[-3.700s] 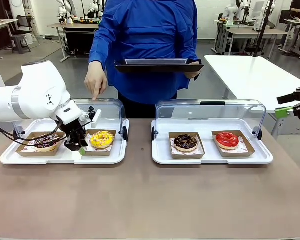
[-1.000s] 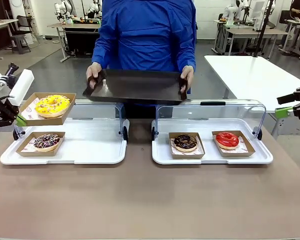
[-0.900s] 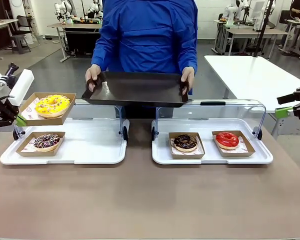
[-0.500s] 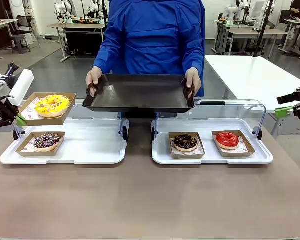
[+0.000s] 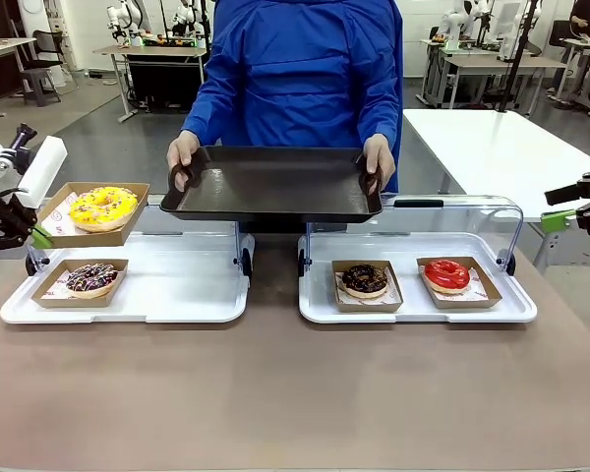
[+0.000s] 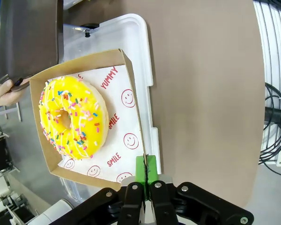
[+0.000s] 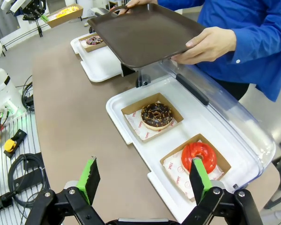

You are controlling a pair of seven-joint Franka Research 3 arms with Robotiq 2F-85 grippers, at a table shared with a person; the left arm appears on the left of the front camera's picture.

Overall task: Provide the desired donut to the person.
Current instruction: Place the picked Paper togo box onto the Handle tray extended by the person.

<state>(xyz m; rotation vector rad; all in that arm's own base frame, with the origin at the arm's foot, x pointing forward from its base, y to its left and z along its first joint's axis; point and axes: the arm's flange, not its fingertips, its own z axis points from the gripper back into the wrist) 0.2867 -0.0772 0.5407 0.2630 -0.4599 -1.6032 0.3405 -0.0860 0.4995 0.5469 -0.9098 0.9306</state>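
- Left wrist view: the left pincer [image 6: 144,165] is seen clamped shut on the rim of a cardboard box [image 6: 84,62], in which the yellow donut [image 6: 86,129] lies.
- The box is held level in the air, above the left end of the left case [image 5: 177,300] and well apart from the person [image 5: 295,69].
- The right pincer [image 7: 144,169] is spread wide with nothing held, off the right end of the worktop [image 5: 275,393].
- Since the box was lifted, the dark tray [image 5: 273,182] has been brought forward and lowered by the person, while the box has not been moved.
- A landing place is thus judged ready. Carrying the box across onto the tray remains to be done.
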